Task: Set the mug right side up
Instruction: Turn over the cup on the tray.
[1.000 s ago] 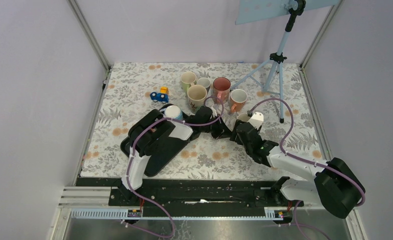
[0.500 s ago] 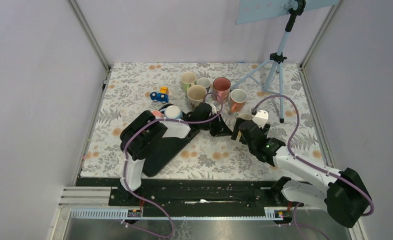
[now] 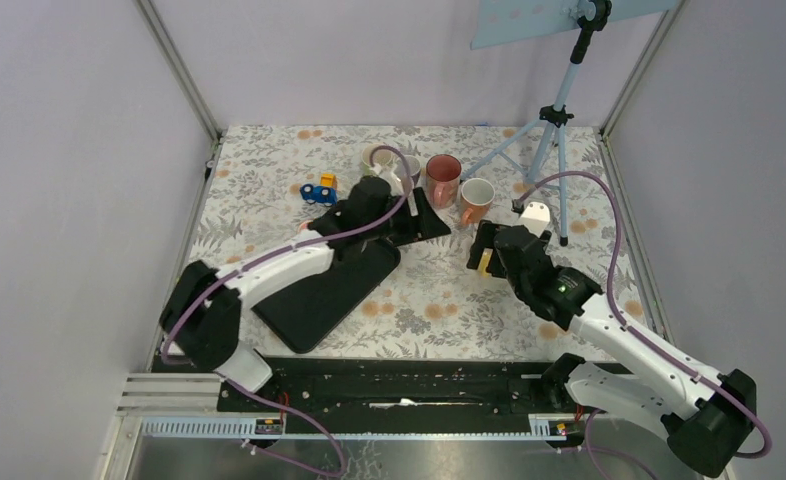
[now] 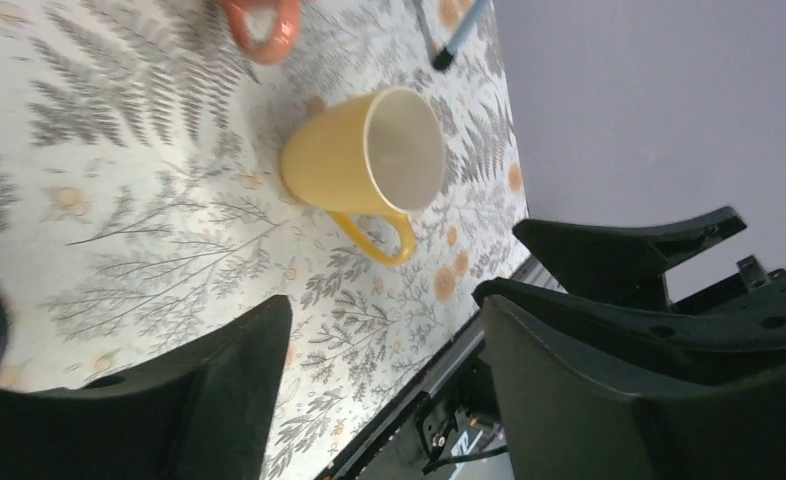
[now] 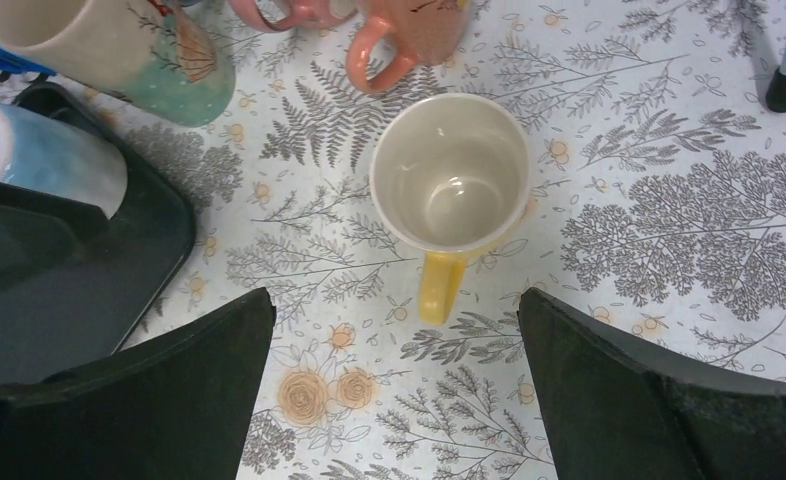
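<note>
Right gripper (image 5: 394, 300) above one yellow mug (image 5: 451, 180)

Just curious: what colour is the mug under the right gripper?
The mug is yellow, cream inside; best in right wrist view.

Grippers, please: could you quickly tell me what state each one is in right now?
Left gripper: open, holding nothing.
Right gripper: open, holding nothing; the yellow mug stands free ahead of it.
</note>
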Controlling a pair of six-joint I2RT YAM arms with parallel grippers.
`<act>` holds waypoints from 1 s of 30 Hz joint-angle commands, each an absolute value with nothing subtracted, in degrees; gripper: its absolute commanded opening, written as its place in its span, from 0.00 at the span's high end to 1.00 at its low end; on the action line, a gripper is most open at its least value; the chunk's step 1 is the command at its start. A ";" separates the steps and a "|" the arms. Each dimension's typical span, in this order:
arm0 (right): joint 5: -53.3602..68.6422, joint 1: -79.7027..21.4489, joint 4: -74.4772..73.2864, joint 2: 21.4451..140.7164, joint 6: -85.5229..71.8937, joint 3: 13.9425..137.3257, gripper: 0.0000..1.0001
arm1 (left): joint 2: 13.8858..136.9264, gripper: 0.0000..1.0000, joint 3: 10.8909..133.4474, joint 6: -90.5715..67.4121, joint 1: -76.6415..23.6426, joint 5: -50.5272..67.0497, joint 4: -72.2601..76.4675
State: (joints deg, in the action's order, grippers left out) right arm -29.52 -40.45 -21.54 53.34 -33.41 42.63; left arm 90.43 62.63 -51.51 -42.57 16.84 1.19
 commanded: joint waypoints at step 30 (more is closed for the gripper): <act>-17.24 -40.26 -19.64 55.57 -26.30 47.94 0.00 | 85.14 0.01 59.05 -40.93 -0.65 9.62 -17.10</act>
